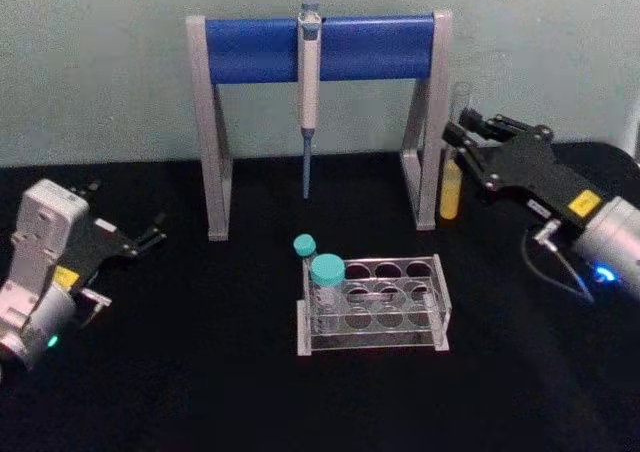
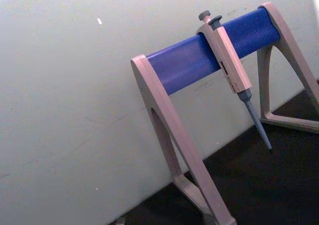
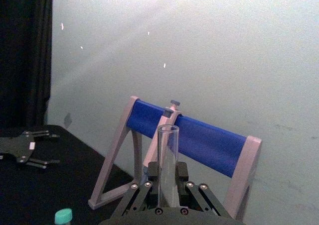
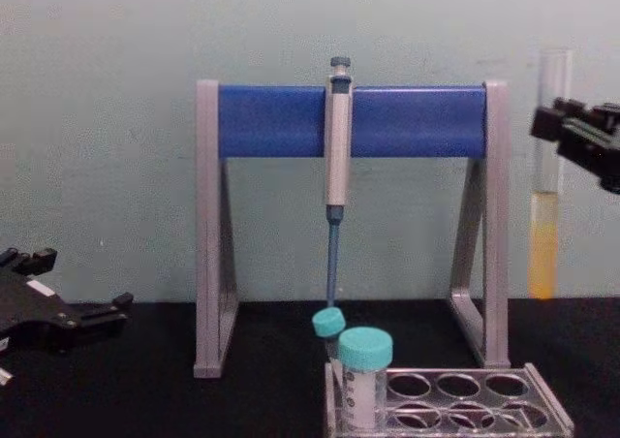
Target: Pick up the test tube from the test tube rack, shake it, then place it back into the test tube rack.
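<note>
On a black table (image 1: 200, 372), the right gripper (image 1: 463, 144) was at about 2 o'clock from the test tube rack (image 1: 441, 304). Its fingers were clamped on the upper part of the test tube (image 1: 452, 187). The tube stood upright, lifted out of the rack and well apart from it, just beside the right leg of the pipette stand (image 1: 214, 152). Yellow liquid filled its lower part, and its open mouth rose above the fingers.

In the chest view the right gripper (image 4: 554, 133) came in from 3 o'clock and held the tube (image 4: 545, 254) in front of the pale wall. The right wrist view showed the tube (image 3: 168, 155) rising straight up from between the closed gripper's (image 3: 168, 179) fingers.

The rack sat at about 6 o'clock from the stand, with two teal-capped tubes (image 1: 326, 272) at its left end and its other holes unfilled. A pipette (image 1: 309, 72) hung from the stand's blue bar.

The left gripper (image 1: 125, 212) rested at 9 o'clock from the rack, far from it, with fingers spread apart and nothing between them.
</note>
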`<state>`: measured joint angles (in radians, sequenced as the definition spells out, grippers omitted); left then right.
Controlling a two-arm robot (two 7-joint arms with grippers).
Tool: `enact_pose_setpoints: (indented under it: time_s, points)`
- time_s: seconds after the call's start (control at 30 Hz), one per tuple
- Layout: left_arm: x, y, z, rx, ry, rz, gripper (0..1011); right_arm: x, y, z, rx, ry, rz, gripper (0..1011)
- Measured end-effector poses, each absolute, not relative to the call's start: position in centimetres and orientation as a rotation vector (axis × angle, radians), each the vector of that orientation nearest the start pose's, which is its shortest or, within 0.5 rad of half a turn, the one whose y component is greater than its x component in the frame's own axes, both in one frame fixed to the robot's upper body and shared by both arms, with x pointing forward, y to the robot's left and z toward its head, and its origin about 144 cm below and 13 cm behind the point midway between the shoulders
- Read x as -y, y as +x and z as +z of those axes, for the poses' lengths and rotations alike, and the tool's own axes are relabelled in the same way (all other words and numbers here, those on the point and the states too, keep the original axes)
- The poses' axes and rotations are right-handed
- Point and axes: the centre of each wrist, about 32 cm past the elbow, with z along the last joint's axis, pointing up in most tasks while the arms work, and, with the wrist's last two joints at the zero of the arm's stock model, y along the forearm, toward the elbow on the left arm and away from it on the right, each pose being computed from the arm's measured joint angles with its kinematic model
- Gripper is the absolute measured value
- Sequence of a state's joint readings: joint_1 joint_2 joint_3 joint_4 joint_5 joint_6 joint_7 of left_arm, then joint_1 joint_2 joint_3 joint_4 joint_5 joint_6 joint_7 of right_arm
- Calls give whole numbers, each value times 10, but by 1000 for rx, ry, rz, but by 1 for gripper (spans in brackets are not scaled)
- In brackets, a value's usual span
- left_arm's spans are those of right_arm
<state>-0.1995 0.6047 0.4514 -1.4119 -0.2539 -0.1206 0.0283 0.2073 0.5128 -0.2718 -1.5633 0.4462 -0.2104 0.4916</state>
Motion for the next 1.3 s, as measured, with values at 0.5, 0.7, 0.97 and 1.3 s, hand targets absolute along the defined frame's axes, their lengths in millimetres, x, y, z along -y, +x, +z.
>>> enact_pose_setpoints:
  time_s: [0.5,0.7,0.97,1.3]
  points:
    - [-310,489,1140,285,304,1248,1002,275,510,1209,219,178,-685,214]
    - [-310,489,1140,285,304,1248,1001,284,507,1209,153,184,-567,214]
    - [-310,489,1140,285,305,1248,1001,311,497,1210,118,143,-499,214]
    - [-310,489,1140,285,304,1248,1001,334,490,1213,196,66,-612,214]
